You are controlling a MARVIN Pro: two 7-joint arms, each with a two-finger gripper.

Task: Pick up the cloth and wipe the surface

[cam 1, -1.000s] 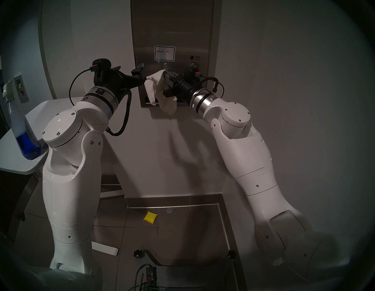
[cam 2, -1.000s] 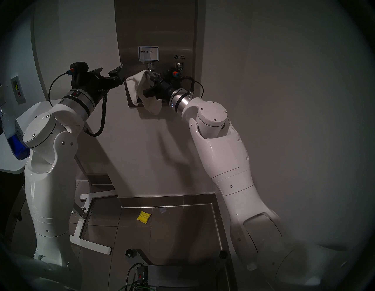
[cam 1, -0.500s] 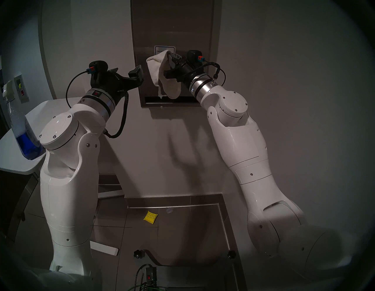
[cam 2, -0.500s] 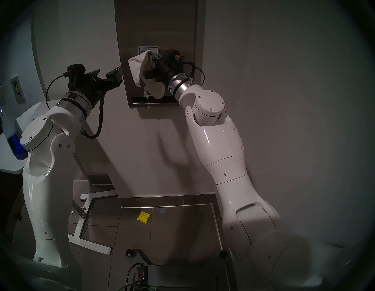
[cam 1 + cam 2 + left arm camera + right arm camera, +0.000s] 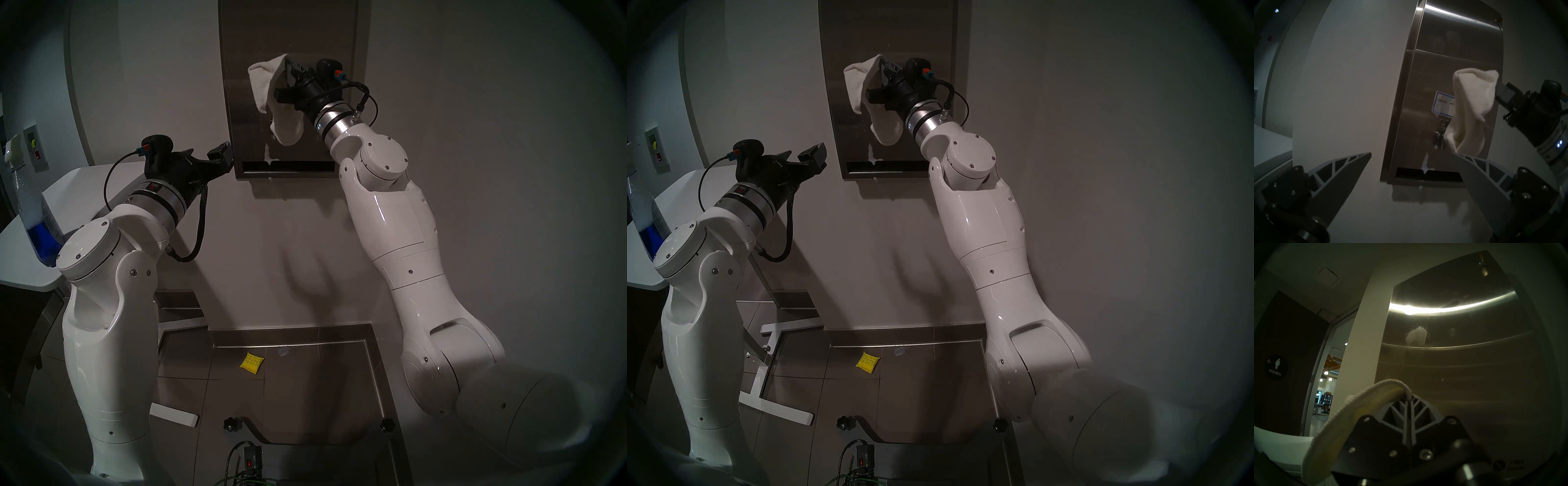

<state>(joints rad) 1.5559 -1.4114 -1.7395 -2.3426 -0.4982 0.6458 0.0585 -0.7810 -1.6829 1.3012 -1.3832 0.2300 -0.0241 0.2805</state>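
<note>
The right claw, clenched on the cloth, hides the dispenser front's label; left claw released.

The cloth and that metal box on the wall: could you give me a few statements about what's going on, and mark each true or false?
1. The right gripper is shut on the cloth. True.
2. The left gripper holds a spray bottle. False: it is open and empty.
3. The cloth hangs in front of the steel dispenser front. True.
4. The yellow pad sits on the white table. False: it lies on the floor tiles.
</note>
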